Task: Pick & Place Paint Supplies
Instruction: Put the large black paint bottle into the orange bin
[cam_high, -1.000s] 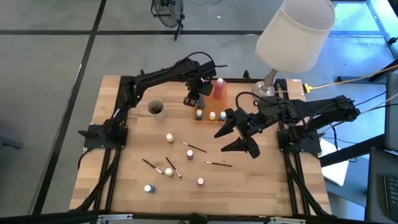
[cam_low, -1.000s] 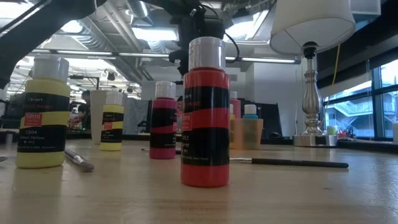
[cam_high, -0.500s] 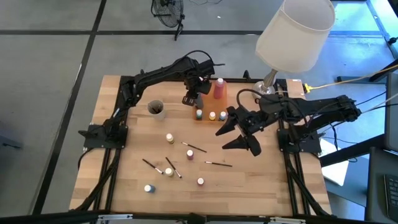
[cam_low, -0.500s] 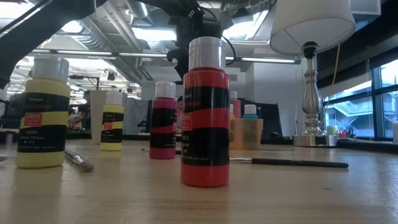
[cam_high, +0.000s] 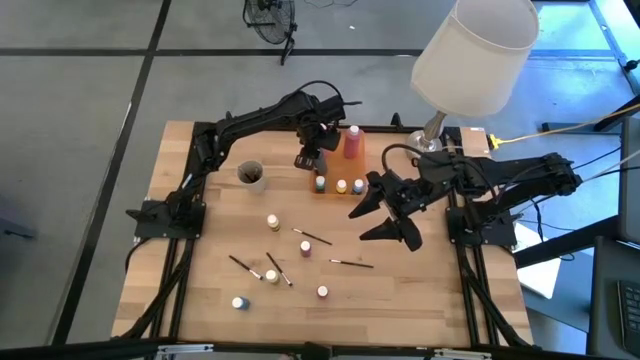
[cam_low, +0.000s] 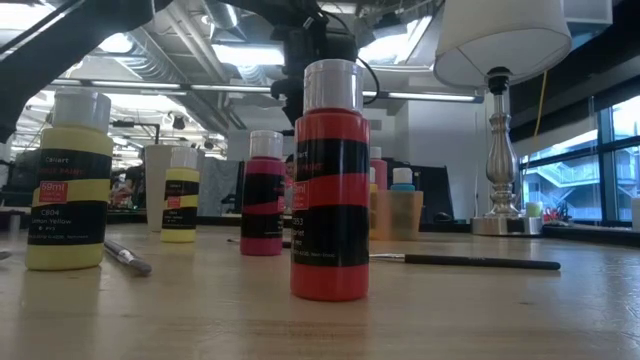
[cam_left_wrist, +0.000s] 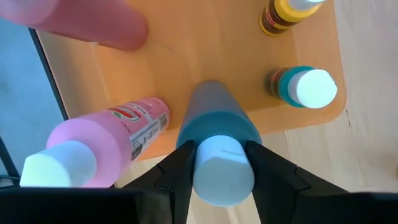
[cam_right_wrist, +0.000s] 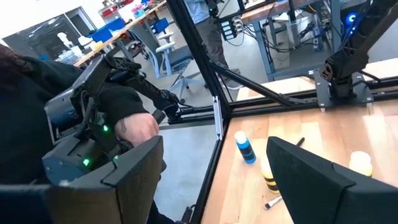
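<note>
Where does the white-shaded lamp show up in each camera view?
High view: lamp at the top right, over the table's far right corner.
Low view: lamp at the right, shade cut off by the top edge.
Left wrist view: not in it; the left gripper around a blue bottle.
Right wrist view: not in it.
Shared landmark: the wooden table.
</note>
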